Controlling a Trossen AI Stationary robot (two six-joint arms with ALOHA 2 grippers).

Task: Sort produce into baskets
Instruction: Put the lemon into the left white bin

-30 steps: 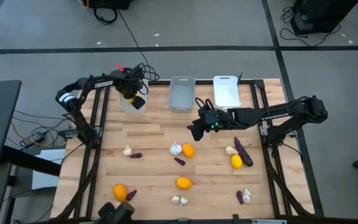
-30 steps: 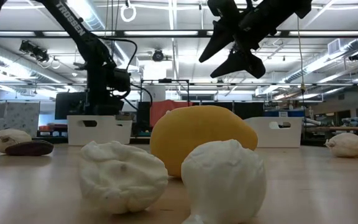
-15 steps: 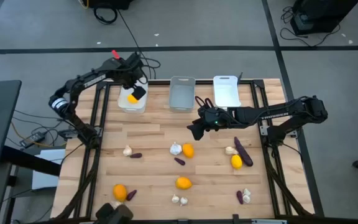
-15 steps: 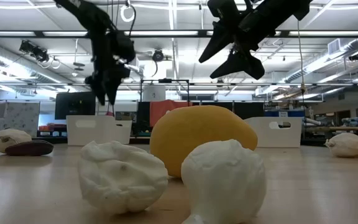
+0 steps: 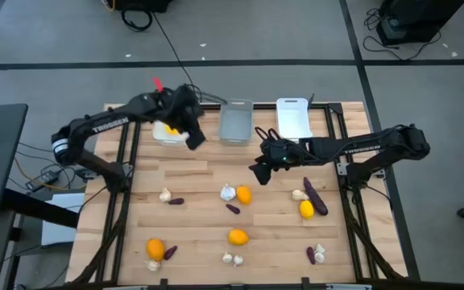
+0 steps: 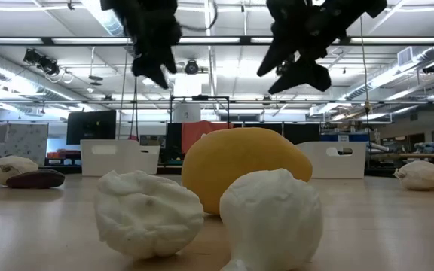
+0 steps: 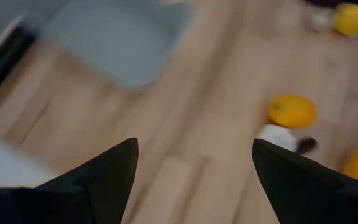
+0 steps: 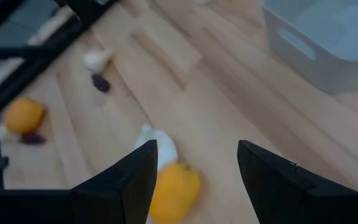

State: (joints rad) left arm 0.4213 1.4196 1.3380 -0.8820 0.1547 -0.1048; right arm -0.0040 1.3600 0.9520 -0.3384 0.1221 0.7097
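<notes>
Both arms up off the table. My left gripper [image 5: 193, 137] hangs spread and empty between the white basket [image 5: 167, 131], which holds one orange fruit [image 5: 170, 128], and the grey basket [image 5: 235, 121]. My right gripper [image 5: 258, 171] is stretched toward mid-table, fingers apart, empty, above a garlic bulb [image 5: 227, 192] and an orange fruit [image 5: 243, 194]. Remaining produce lies scattered on the table [image 5: 200, 173]; second white basket [image 5: 293, 118] at the far edge.
</notes>
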